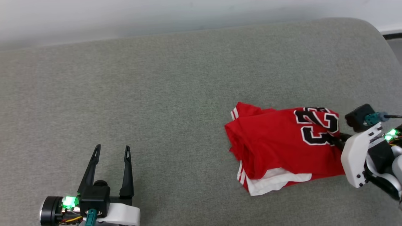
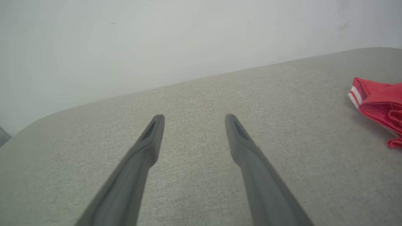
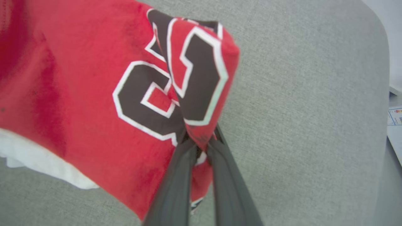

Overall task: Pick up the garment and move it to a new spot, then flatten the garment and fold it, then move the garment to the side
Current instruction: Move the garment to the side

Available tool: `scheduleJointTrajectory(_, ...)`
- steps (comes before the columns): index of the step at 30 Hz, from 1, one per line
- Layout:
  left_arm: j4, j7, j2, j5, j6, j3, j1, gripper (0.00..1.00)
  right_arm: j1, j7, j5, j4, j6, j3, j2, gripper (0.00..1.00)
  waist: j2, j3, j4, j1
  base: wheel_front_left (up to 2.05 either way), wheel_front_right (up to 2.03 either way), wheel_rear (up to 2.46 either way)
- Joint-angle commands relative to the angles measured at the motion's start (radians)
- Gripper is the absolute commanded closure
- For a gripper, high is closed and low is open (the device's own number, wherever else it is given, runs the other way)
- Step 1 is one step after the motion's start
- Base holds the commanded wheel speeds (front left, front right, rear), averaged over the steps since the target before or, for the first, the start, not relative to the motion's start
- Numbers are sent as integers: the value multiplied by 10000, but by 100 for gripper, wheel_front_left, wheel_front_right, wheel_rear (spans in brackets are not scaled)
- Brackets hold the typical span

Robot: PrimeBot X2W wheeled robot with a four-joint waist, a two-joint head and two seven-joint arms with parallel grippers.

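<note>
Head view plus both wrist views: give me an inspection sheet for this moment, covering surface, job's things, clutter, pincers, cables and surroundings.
Surface: grey fabric pad, lightly textured.
Job's things: red garment, bunched and partly folded, white sleeve peeking out below, lying at the right.
Clutter: nothing seen.
Pincers: left pincer open over bare pad, apart from the garment; right pincer shut on a garment fold beside the number print.
Cables: teal plug with black lead at right wrist; coloured wires at left wrist.
Surroundings: pale wall behind; printed sheet beyond the pad's edge.
</note>
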Motion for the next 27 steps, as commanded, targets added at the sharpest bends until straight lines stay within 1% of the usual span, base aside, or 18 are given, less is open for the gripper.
scheduleJointTrajectory(1,-62,-20,113,59,-20,-1,-129,0,-227,-157,-37,91,-20,-210,-77,100,0,283,-260,-1,0,0,0)
scheduleJointTrajectory(6,-239,-20,308,111,-28,22,-409,0,-528,-437,-8,399,-20,-892,-89,100,0,782,-407,-1,0,0,0)
scheduleJointTrajectory(9,-380,-20,428,142,-56,17,-658,0,-793,-580,-113,715,-20,-1458,-87,100,0,1205,-378,-1,0,0,0)
scheduleJointTrajectory(19,-986,-20,871,203,9,148,-1582,0,-2010,-576,-876,1833,-20,-3246,-827,100,0,2829,-244,-1,0,0,0)
scheduleJointTrajectory(27,-1412,-20,1085,325,138,10,-2175,0,-2643,-266,-1689,2550,-20,-4860,-1309,100,0,3782,-101,-1,0,0,0)
